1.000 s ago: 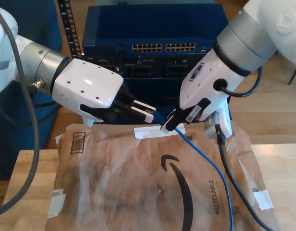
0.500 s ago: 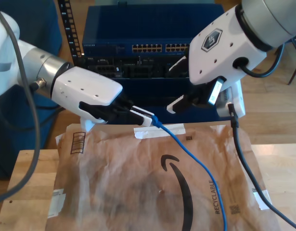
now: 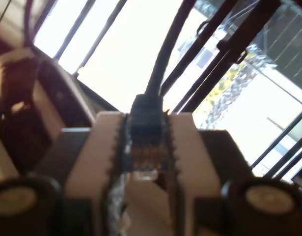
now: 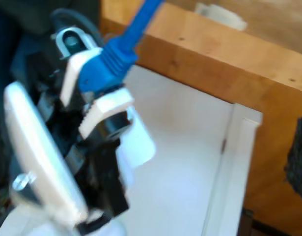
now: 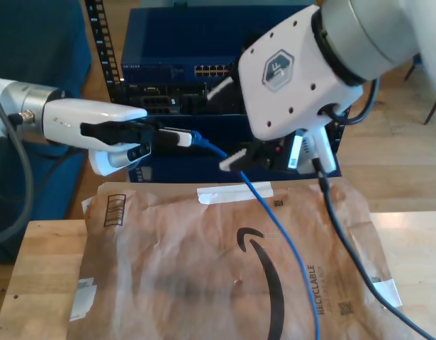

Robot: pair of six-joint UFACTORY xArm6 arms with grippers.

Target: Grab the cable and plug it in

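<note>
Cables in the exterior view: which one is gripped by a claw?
The thin bright-blue cable: my first claw, at the exterior view's left, pinches its plug end. The thicker dark grey cable just hangs from the other arm.

arm shells [image 5: 303, 67]: white, smooth, with small dark screw holes
arm cables [image 5: 343, 234]: thick, dark grey
badge [image 5: 276, 67]: grey hexagon

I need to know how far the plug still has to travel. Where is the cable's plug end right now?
The cable's plug end sits clamped in my first gripper, left of centre in the exterior view, in front of the blue rack unit, above the brown paper mailer.
</note>
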